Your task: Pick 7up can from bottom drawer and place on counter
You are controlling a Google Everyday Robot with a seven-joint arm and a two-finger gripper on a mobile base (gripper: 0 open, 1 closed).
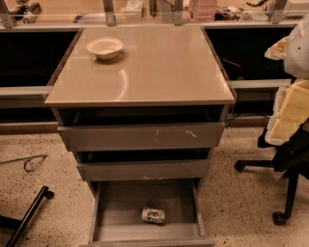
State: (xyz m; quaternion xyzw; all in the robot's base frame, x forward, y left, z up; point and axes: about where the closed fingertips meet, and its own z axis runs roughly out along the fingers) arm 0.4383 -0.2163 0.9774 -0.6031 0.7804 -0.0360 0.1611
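Observation:
The 7up can (153, 215) lies on its side in the open bottom drawer (116, 202), right of the middle and towards the drawer's front. It is whitish-silver with green and red markings. The drawer is pulled out at the foot of the grey cabinet, below two drawers with scratched fronts (142, 136). The glossy beige-tan counter (159, 67) tops the cabinet. My gripper is partly in view at the right edge of the camera view.
A white bowl (104, 47) stands at the counter's back left. A cluttered bench with metal posts (145, 12) runs behind. An office chair with castors stands at the right. A black bar (26, 214) and a thin wire (29, 163) lie on the speckled floor at the left.

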